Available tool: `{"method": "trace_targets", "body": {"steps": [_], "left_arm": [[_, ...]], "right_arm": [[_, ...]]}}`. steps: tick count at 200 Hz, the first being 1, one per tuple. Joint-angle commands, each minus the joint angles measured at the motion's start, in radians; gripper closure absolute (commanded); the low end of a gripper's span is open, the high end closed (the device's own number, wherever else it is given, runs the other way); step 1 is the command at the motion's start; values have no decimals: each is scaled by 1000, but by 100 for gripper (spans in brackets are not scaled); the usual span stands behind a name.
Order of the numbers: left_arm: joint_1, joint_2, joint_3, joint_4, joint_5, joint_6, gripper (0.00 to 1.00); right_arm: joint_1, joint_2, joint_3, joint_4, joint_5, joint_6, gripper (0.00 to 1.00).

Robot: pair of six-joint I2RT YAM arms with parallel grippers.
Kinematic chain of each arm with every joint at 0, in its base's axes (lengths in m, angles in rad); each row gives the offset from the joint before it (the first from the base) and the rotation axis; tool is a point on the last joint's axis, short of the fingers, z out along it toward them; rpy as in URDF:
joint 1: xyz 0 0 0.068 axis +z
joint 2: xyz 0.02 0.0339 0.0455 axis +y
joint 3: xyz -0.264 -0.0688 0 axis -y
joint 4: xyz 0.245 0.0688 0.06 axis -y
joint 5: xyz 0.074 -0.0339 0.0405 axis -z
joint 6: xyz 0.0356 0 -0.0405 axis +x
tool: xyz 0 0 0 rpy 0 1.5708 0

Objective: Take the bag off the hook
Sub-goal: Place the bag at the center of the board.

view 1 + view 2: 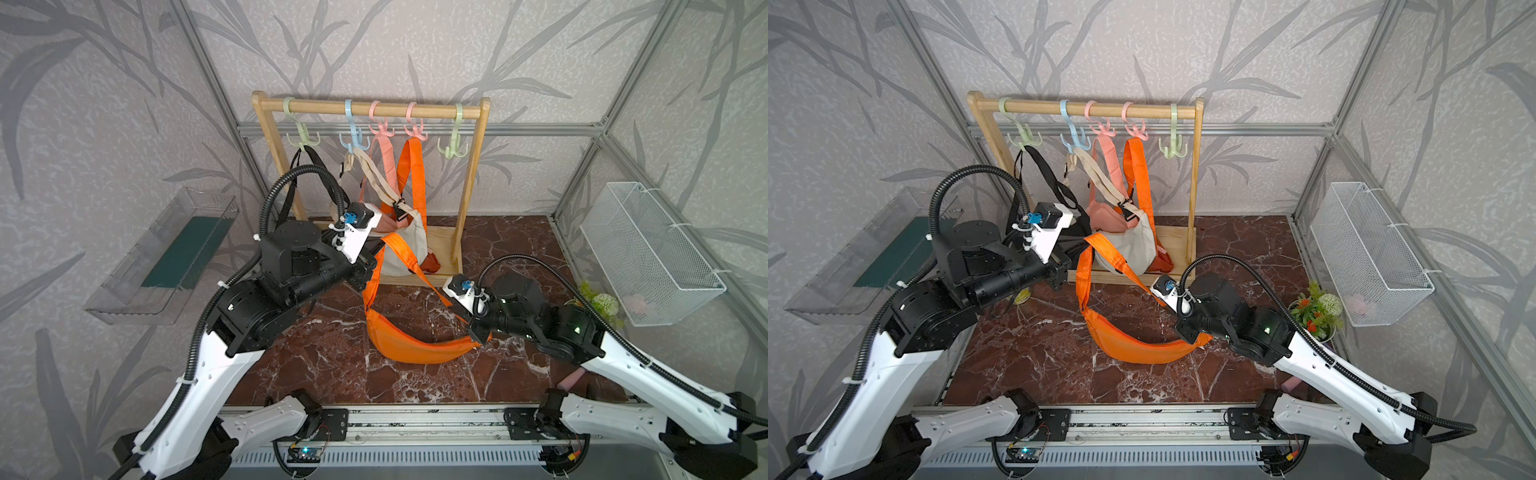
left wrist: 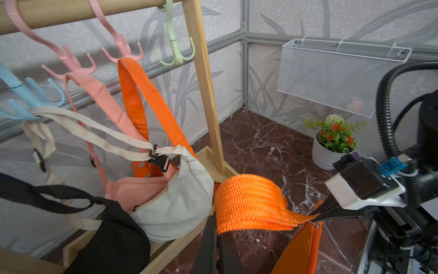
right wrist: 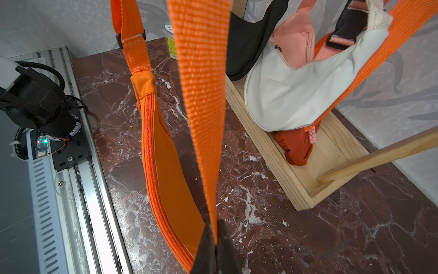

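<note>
Orange bag [image 1: 415, 348] sags over the counter's [image 1: 332, 365] middle. The right gripper [image 3: 216, 233] is clamped on its strap [image 3: 201, 95] by the body. Farther back, the left gripper [image 2: 216, 234] pinches the strap's loop before the rack [image 1: 468, 187] at the back edge, clear of the hooks [image 1: 415, 132].

The bag [image 1: 415, 347] is orange, the table [image 1: 332, 365] red-brown veined white, the basket [image 1: 648, 249] white with something seemingly pink.

White arm shells [image 1: 216, 374], black joints [image 1: 249, 307], corrugated cables [image 1: 307, 168]
</note>
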Motion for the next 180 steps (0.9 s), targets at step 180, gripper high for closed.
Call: {"method": "trace_targets", "body": {"steps": [180], "left_arm": [[-2, -270, -100, -248, -870, 30, 100]], "right_arm": [[271, 280, 314, 107, -257, 150, 100]]}}
